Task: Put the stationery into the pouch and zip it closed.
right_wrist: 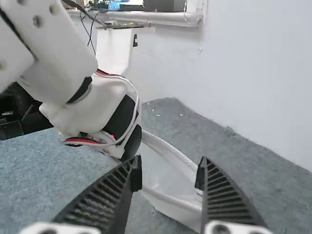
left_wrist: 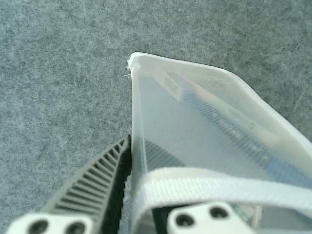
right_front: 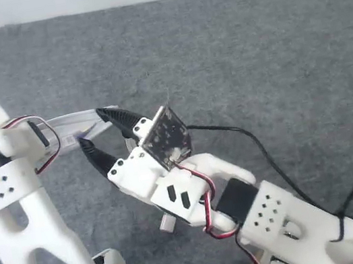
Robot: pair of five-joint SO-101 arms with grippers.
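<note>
Grey carpeted surface [right_front: 250,44] noted. My left claw [left_wrist: 141,163] is clamped on one end of the translucent white mesh zip pouch [left_wrist: 195,131], bracing it; stationery [left_wrist: 219,119] shows inside. My right claw [right_wrist: 168,168] stands apart, astride the pouch's far end, placed over the open mouth, with stationery still on the table to fetch.

Tabletop [right_front: 250,44] was grey and felt-like, with a coarse nap. White wall [right_wrist: 253,73] rose along its far edge. Pale pipe [right_wrist: 156,18] ran level, high up beyond.
</note>
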